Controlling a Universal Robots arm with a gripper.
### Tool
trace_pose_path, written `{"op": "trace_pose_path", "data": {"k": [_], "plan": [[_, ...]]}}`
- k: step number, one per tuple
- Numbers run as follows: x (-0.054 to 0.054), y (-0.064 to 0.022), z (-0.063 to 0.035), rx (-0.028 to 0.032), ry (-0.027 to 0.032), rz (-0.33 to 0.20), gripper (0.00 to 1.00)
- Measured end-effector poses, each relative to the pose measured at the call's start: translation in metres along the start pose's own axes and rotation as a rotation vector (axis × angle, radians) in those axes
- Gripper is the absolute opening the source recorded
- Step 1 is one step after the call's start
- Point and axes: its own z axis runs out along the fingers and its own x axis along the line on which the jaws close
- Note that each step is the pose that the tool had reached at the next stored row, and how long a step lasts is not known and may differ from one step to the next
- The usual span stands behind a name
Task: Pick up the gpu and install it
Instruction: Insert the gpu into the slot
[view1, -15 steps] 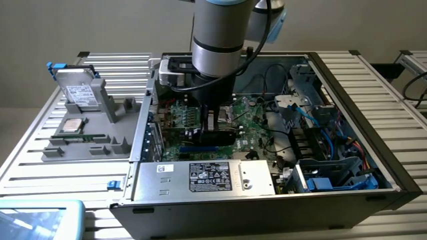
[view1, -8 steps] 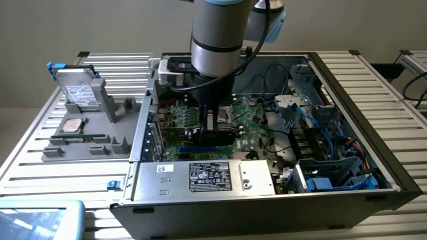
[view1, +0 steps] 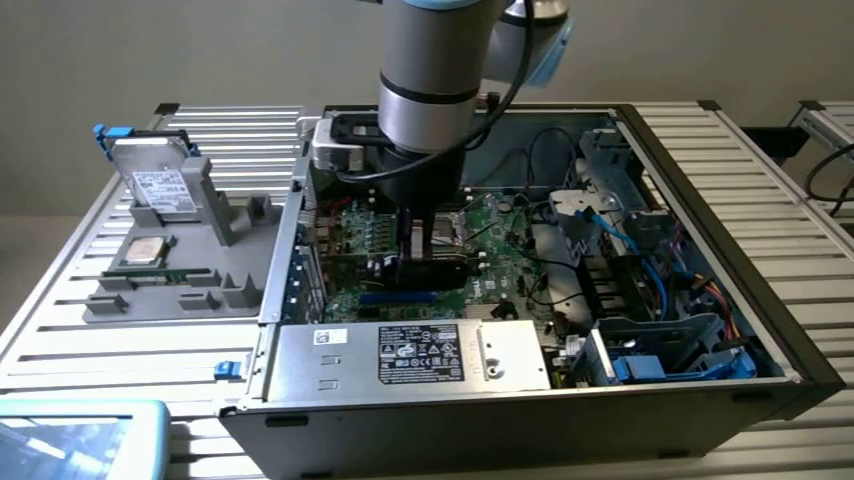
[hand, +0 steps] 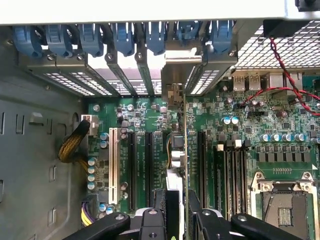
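Claw (hand: 181, 221) clamped part-closed on the gpu (hand: 178, 150) (edge-on); held above the motherboard (hand: 150, 114) slots.

The gpu (hand: 185, 150) held upright on its edge over the motherboard (hand: 240, 125).
Thin green board seen edge-on, silver bracket at its far end.

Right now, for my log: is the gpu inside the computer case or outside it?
Inside: the gripper holds the gpu on edge over the motherboard slots. Seated or not, cannot tell.

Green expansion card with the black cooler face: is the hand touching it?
Touching. The wrist view shows the hand closed on the green expansion card, seen edge-on between both fingers.
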Motion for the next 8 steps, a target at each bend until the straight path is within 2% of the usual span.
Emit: {"op": "trace_pose_path", "data": {"k": [8], "plan": [[-0.0036, 0.0017, 0.0018, 0.0001, 0.0002, 0.0, 0.28]]}}
